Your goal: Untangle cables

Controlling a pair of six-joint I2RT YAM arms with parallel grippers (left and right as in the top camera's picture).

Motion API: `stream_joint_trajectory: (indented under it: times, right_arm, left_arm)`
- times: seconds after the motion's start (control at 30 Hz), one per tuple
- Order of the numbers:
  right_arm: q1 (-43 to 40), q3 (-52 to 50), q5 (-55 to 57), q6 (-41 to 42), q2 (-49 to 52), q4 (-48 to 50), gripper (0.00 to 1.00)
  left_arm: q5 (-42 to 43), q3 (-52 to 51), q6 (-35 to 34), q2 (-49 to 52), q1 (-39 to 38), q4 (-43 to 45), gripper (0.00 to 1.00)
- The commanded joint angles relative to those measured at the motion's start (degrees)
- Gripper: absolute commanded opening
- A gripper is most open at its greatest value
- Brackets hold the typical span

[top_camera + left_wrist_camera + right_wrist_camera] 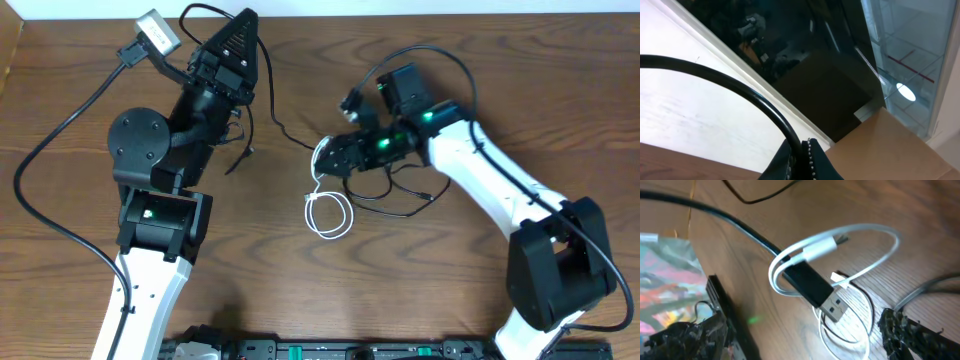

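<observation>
The white cable [328,213] lies in a small loop near the middle of the surface [450,290]. Up close, the flat plug of a black cable [812,287] pokes right through the white loop. That thin black cable [283,128] runs from there toward the far edge. The other black cable [405,205] curls just to the right of the white one, partly under the right arm. The right fingers [335,155] hang over the far end of the white loop, spread wide apart and holding nothing. The left fingers [240,35] are well away by the far edge, pressed tight together. I cannot tell if anything is pinched between them.
</observation>
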Motion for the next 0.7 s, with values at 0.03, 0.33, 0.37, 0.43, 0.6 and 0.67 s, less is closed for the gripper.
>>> stream_joint_trajectory:
  times: [0.03, 0.33, 0.37, 0.43, 0.6, 0.67]
  right_arm:
    - [2.4, 0.7, 3.4, 1.3, 0.3, 0.9, 0.9]
    - [9.6, 0.7, 18.8, 18.7, 0.3, 4.0, 0.77]
    - [10.4, 0.7, 20.2, 19.8, 0.3, 4.9, 0.77]
    - [12.0, 0.7, 24.2, 22.1, 0.3, 6.8, 0.76]
    - [14.4, 0.7, 31.8, 27.5, 0.4, 8.0, 0.68]
    - [14.9, 0.7, 35.8, 27.6, 0.4, 7.9, 0.62]
  left_arm:
    - [-0.8, 1.2, -1.4, -0.2, -0.2, 0.3, 0.07]
    - [-2.8, 1.2, -5.0, 0.1, -0.2, -0.2, 0.08]
    - [-2.8, 1.2, -5.0, 0.1, -0.2, -0.2, 0.08]
    - [-2.7, 1.2, -5.1, 0.1, -0.2, -0.2, 0.08]
    - [-2.7, 1.2, -7.0, 0.1, -0.2, -0.2, 0.08]
    - [-2.7, 1.2, -7.4, 0.1, -0.2, -0.2, 0.08]
